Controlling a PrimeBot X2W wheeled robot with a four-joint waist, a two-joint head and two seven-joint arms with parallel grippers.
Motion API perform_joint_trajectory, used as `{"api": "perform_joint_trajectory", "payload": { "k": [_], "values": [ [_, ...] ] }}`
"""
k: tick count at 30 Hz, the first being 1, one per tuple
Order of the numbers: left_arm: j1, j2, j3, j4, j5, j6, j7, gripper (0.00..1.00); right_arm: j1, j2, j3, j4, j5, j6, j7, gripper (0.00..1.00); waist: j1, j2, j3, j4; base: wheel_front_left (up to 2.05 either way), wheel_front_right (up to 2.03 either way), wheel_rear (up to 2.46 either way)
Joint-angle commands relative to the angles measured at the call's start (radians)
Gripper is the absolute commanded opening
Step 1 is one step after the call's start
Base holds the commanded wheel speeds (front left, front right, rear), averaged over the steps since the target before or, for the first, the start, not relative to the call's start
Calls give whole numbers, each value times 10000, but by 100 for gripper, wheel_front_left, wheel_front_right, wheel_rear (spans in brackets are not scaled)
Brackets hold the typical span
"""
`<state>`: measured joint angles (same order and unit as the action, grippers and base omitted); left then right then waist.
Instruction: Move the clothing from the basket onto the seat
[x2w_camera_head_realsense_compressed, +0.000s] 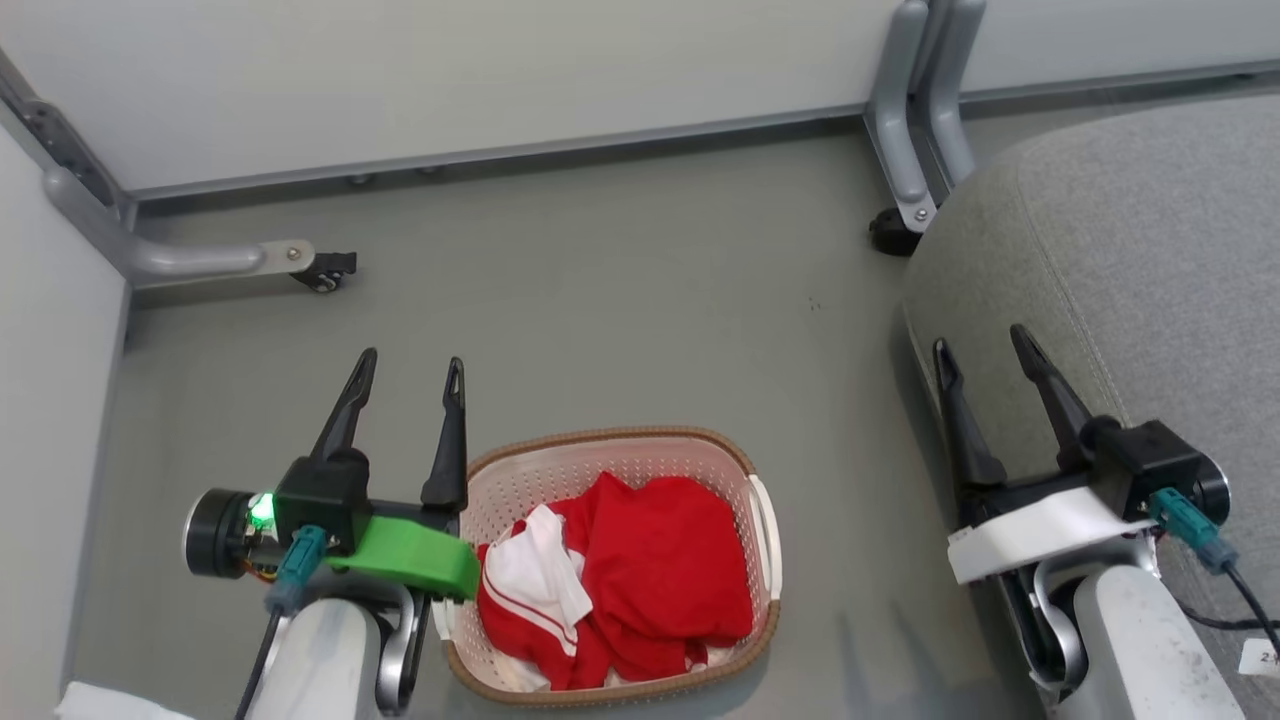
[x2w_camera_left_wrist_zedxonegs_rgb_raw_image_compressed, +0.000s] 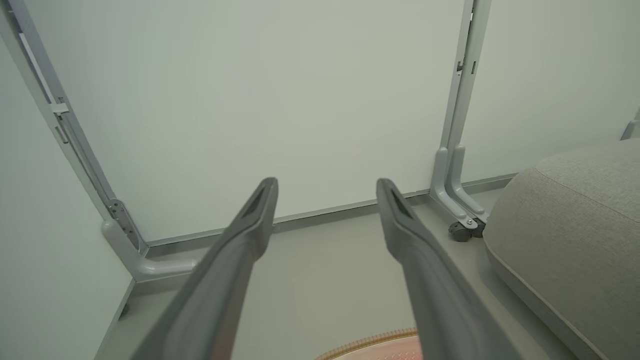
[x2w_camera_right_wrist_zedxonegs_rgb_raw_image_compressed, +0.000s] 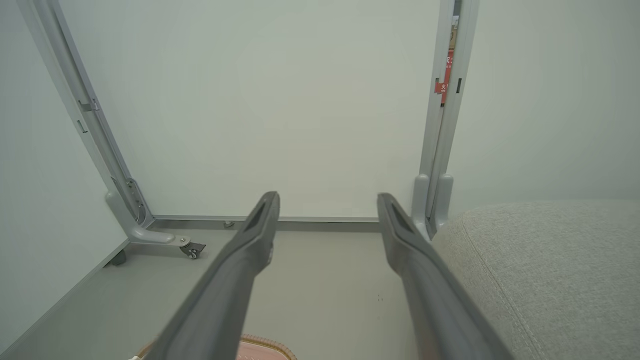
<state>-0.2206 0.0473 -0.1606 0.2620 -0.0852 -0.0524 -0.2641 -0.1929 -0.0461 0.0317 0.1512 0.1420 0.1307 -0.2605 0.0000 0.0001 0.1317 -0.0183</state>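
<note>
While the red clothing (x2w_camera_head_realsense_compressed: 650, 570) lies bundled inside the basket (x2w_camera_head_realsense_compressed: 610, 437), both arms hang empty above the grey floor (x2w_camera_head_realsense_compressed: 600, 300). One garment, with white panels and thin white stripes, sits at the left of the heap. The other is plain red and covers the middle and right. The left gripper (x2w_camera_head_realsense_compressed: 412, 360) has its fingers spread wide with nothing between them, just beside the basket's left rim. The right gripper (x2w_camera_head_realsense_compressed: 980, 338) is equally wide and empty, its fingers over the near left edge of the seat (x2w_camera_head_realsense_compressed: 1130, 260), a big grey cushion to the right of the basket. Pale wall panels (x2w_camera_head_realsense_compressed: 450, 70) on wheeled metal feet stand behind.
</note>
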Motion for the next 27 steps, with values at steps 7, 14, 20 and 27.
{"api": "perform_joint_trajectory", "payload": {
  "k": [7, 14, 20, 27],
  "values": [
    [-1413, 58, -402, 924, 284, -295, -7, 100, -1092, -29, 118, -453, 82, 0, -25, 100, 0, -1, 1955, -1111, 0, 0, 0],
    [-2553, 157, -749, 2146, 559, -501, -7, 100, -1810, -26, 244, -846, 200, 0, -25, 100, 0, -1, 3179, -1637, 0, 0, 0],
    [-3399, 320, -1118, 3332, 733, -624, -9, 100, -2297, -23, 294, -1129, 320, -1, -25, 100, 0, -1, 4177, -1952, 0, 0, 0],
    [-4236, 581, -1457, 4718, 819, -700, -7, 100, -2811, -25, 361, -1419, 423, 0, -25, 100, 0, -1, 5315, -2222, 0, 0, 0]
  ]
}}
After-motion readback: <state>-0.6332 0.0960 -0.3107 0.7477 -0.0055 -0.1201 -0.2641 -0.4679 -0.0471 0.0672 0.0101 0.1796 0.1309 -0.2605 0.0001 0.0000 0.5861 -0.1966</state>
